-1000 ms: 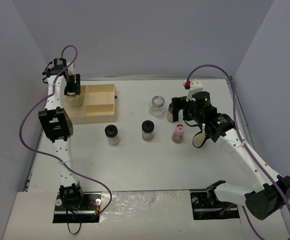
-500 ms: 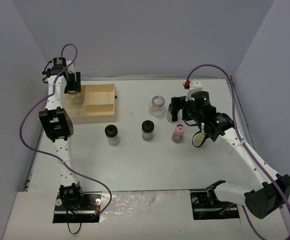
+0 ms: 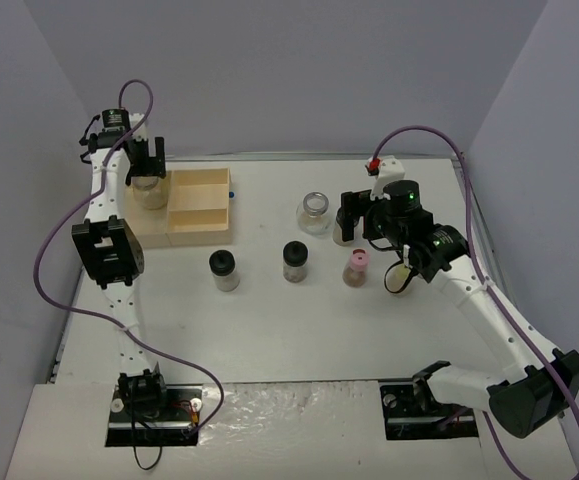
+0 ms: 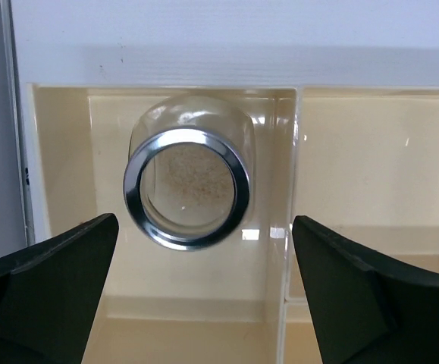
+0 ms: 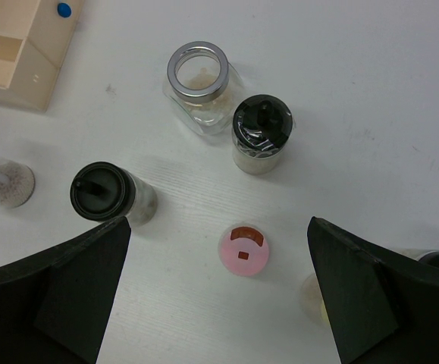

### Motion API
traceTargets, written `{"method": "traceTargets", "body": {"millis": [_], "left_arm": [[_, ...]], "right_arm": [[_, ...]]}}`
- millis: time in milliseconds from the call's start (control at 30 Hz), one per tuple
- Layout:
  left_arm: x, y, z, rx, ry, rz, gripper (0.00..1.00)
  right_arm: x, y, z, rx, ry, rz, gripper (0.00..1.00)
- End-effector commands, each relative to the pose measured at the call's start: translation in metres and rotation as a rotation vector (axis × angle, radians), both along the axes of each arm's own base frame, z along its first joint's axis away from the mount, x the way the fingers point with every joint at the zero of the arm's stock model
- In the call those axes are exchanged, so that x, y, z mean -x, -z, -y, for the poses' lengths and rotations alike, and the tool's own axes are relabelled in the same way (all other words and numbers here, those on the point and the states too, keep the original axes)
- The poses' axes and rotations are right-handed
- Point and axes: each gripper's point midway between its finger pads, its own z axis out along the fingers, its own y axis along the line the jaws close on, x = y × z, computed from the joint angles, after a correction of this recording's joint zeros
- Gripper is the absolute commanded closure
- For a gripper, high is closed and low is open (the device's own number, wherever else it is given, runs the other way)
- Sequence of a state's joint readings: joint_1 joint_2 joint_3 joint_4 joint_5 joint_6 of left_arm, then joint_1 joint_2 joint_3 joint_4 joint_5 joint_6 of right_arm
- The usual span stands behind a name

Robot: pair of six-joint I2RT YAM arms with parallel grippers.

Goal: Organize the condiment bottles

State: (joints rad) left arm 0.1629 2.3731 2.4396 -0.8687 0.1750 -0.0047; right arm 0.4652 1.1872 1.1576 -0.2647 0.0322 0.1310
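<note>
Plainly untouched inside the splayed left gripper (image 4: 204,218), the squat silver-rimmed clear glass jar (image 4: 186,187) looks slick, brittle: pinch its round sides; right gripper (image 5: 219,221) gapes empty.

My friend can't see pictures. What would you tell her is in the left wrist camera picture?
A clear glass jar with a shiny silver rim and beige powder inside sits in one compartment of a cream plastic tray, seen from above. The two black fingers of the left gripper stand wide open on either side, not touching it.
</note>
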Motion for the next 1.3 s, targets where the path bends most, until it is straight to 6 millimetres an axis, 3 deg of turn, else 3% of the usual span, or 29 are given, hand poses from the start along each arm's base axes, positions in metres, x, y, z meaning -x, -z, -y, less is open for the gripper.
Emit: {"method": "traceTargets", "body": {"millis": [0, 133, 267, 367, 600, 800, 933, 1167, 1267], "left_arm": [[0.023, -0.124, 0.040, -0.027, 0.054, 0.220, 0.03], [0.039, -0.138, 0.105, -0.010, 0.157, 0.229, 0.03], [0.061, -0.145, 0.217, 0.012, 0.381, 0.255, 0.03], [0.072, -0.140, 0.283, -0.004, 0.550, 0.289, 0.03], [0.078, -0.125, 0.383, 0.110, 0.634, 0.293, 0.03], [0.078, -0.095, 0.439, 0.114, 0.689, 0.335, 0.03], [0.071, -0.074, 0.453, 0.142, 0.681, 0.324, 0.03], [0.072, -0.068, 0.475, 0.193, 0.723, 0.373, 0.03], [0.068, -0.055, 0.473, 0.168, 0.705, 0.356, 0.03]], "right_arm": [[-0.001, -0.049, 0.000, -0.077, 0.003, 0.136, 0.00], [0.007, -0.056, 0.006, -0.094, 0.021, 0.159, 0.00], [0.018, -0.056, 0.013, -0.109, 0.034, 0.171, 0.00], [0.025, -0.058, 0.015, -0.128, 0.032, 0.182, 0.00], [0.041, -0.061, 0.019, -0.169, 0.032, 0.188, 0.00], [0.047, -0.062, 0.020, -0.198, 0.040, 0.187, 0.00], [0.050, -0.063, 0.021, -0.205, 0.045, 0.186, 0.00], [0.052, -0.059, 0.022, -0.205, 0.051, 0.172, 0.00], [0.052, -0.059, 0.024, -0.203, 0.057, 0.173, 0.00]]}}
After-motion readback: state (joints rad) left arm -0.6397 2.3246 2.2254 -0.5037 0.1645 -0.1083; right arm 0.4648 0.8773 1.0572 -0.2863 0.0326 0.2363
